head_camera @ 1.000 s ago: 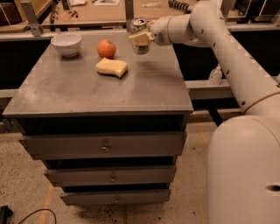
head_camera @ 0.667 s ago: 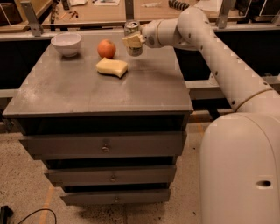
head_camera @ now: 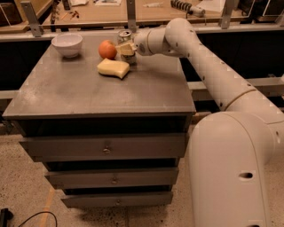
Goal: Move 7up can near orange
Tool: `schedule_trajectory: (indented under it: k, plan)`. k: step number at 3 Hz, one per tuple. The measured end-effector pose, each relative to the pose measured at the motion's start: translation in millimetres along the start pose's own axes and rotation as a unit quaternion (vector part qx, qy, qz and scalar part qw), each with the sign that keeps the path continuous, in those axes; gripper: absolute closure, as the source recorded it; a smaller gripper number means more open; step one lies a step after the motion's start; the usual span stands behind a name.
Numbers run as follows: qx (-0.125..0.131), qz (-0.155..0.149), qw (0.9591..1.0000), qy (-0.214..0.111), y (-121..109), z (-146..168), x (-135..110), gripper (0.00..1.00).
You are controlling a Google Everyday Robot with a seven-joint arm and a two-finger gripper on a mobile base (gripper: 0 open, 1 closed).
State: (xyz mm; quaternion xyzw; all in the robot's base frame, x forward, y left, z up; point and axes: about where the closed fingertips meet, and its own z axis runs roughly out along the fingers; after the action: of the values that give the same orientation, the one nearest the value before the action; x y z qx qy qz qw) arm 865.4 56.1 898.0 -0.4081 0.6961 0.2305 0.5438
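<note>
The 7up can (head_camera: 125,39), silver with a pull-tab top, stands upright at the back of the grey cabinet top (head_camera: 88,93), just right of the orange (head_camera: 107,49). My gripper (head_camera: 126,48) reaches in from the right and is opening around the can, its pale fingers wrapped over the can's lower body. The can and the orange are almost touching.
A pale yellow sponge block (head_camera: 113,68) lies just in front of the orange and can. A white bowl (head_camera: 67,44) stands at the back left. A wooden workbench (head_camera: 151,11) with tools runs behind the cabinet. My arm (head_camera: 208,71) spans the right side.
My gripper has carried the can leftward along the back of the cabinet top, from well right of the orange to right beside it.
</note>
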Motion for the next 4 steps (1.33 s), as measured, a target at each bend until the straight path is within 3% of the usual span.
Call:
schedule_trajectory:
  k: [3, 4]
  plan:
    - [-0.02, -0.004, 0.9998, -0.006, 7, 14, 1, 0.12]
    - [-0.021, -0.006, 0.9997, -0.01, 2, -9, -3, 0.0]
